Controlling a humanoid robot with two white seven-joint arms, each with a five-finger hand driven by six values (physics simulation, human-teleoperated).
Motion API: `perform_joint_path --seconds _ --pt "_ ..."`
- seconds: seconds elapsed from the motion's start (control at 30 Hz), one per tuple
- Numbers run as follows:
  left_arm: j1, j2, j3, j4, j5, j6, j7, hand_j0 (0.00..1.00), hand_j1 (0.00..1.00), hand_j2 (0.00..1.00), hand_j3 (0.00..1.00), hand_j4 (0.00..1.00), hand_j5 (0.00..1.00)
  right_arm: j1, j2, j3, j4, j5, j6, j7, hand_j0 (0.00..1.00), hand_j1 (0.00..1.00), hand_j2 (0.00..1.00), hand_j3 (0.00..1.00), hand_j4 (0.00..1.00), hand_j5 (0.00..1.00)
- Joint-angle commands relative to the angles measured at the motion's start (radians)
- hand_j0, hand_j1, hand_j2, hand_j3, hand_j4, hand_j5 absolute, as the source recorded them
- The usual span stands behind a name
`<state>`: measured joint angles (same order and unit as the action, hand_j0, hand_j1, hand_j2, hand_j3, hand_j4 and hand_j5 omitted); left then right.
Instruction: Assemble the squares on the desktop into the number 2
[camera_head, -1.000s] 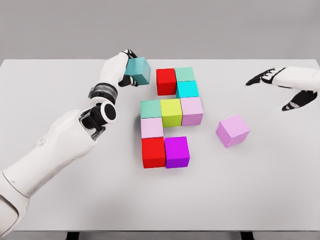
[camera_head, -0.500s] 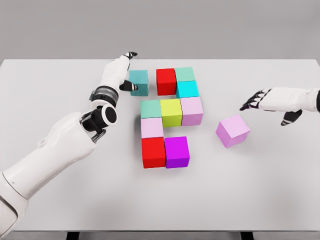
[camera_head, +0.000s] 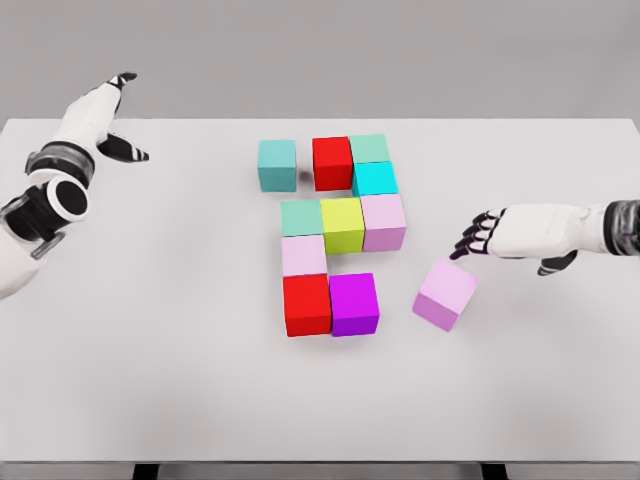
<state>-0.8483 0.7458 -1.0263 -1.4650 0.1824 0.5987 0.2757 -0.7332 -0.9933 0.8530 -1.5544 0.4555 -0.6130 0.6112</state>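
Hovering open-fingered, right robot hand (camera_head: 500, 236) nears loose pink cube (camera_head: 445, 294).

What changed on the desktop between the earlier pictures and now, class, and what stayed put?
The left hand let go of the teal cube, leaving it left of the top red cube, and withdrew far left. The right hand reached in to the loose pink cube, which shifted down-left and tilted. The other nine cubes stayed.
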Motion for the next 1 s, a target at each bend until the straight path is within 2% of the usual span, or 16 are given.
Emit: perform_joint_path --seconds 0.0,0.07,0.1,0.13,0.17,0.23,0.27,0.3,0.33,0.37,0.47,0.6,0.67,0.77,0.9,0.97 --pt "0.0 0.102 -0.087 -0.035 0.051 -0.007 -0.012 1.0 1.0 1.0 1.0 1.0 1.0 0.0 -0.002 0.0 -0.046 -0.008 0.002 0.0 1.0 1.0 1.0 1.0 1.0 1.0" --pt "-0.055 0.101 -0.133 -0.049 0.038 -0.002 -0.241 0.93 0.93 0.93 0.93 0.93 0.93 0.0 0.002 0.0 -0.058 -0.017 0.002 0.0 1.0 1.0 1.0 1.0 1.0 1.0" --pt "-0.129 0.093 -0.188 -0.029 0.026 -0.01 -0.476 0.9 0.9 0.9 0.9 0.9 0.9 0.0 0.002 0.0 -0.064 -0.026 0.002 0.0 1.0 1.0 1.0 1.0 1.0 1.0" --pt "-0.198 0.073 -0.247 0.003 -0.066 -0.055 -0.665 0.92 0.92 0.92 0.92 0.92 0.92 -0.002 0.004 0.0 -0.073 -0.026 0.002 0.0 1.0 1.0 1.0 1.0 1.0 1.0" --pt "-0.216 0.056 -0.248 0.07 -0.138 -0.15 -0.739 1.0 1.0 1.0 1.0 1.0 1.0 0.0 0.004 0.0 -0.082 -0.026 0.002 0.0 1.0 1.0 1.0 1.0 1.0 1.0" --pt "-0.221 0.056 -0.248 0.115 -0.153 -0.163 -0.736 1.0 1.0 1.0 1.0 1.0 1.0 -0.002 0.007 0.0 -0.085 -0.028 0.002 0.0 1.0 1.0 1.0 1.0 1.0 1.0" --pt "-0.221 0.008 -0.255 0.164 -0.162 -0.163 -0.736 1.0 1.0 1.0 1.0 1.0 1.0 -0.002 0.007 0.0 -0.081 -0.037 0.002 0.0 1.0 1.0 1.0 1.0 1.0 1.0" --pt "-0.221 -0.08 -0.253 0.265 -0.182 -0.158 -0.737 1.0 1.0 1.0 1.0 1.0 1.0 -0.006 0.002 -0.003 -0.076 -0.064 0.002 0.0 1.0 1.0 1.0 1.0 1.0 1.0" --pt "-0.224 -0.126 -0.25 0.349 -0.184 -0.16 -0.737 1.0 1.0 1.0 1.0 1.0 1.0 -0.008 -0.001 -0.011 -0.064 -0.087 0.002 0.0 1.0 1.0 1.0 1.0 1.0 1.0" --pt "-0.239 -0.161 -0.25 0.399 -0.184 -0.165 -0.742 1.0 1.0 1.0 1.0 1.0 1.0 -0.017 -0.002 -0.015 -0.036 -0.126 0.002 0.0 1.0 1.0 1.0 1.0 1.0 1.0" --pt "-0.245 -0.189 -0.248 0.4 -0.187 -0.194 -0.737 1.0 1.0 1.0 1.0 1.0 1.0 -0.041 -0.044 -0.018 0.043 -0.231 0.002 0.0 1.0 1.0 1.0 1.0 1.0 1.0" --pt "-0.256 -0.198 -0.244 0.396 -0.186 -0.267 -0.737 1.0 1.0 1.0 1.0 1.0 1.0 -0.041 -0.174 -0.014 0.05 -0.227 0.002 0.0 1.0 1.0 1.0 1.0 1.0 1.0" --pt "-0.256 -0.214 -0.242 0.397 -0.187 -0.267 -0.737 1.0 1.0 1.0 1.0 1.0 1.0 -0.034 -0.221 -0.005 0.019 -0.21 0.002 0.0 1.0 1.0 1.0 1.0 1.0 1.0" --pt "-0.259 -0.246 -0.242 0.414 -0.196 -0.267 -0.734 1.0 1.0 1.0 1.0 1.0 1.0 -0.003 -0.28 -0.002 -0.105 -0.147 0.002 0.0 1.0 1.0 1.0 1.0 1.0 1.0" --pt "-0.259 -0.273 -0.241 0.425 -0.212 -0.267 -0.734 1.0 1.0 1.0 1.0 1.0 1.0 0.02 -0.292 0.023 -0.159 -0.12 0.002 0.0 1.0 1.0 1.0 1.0 1.0 1.0" --pt "-0.259 -0.278 -0.241 0.426 -0.213 -0.267 -0.734 1.0 1.0 1.0 1.0 1.0 1.0 0.025 -0.274 0.038 -0.173 -0.118 0.002 0.0 1.0 1.0 1.0 1.0 1.0 1.0"
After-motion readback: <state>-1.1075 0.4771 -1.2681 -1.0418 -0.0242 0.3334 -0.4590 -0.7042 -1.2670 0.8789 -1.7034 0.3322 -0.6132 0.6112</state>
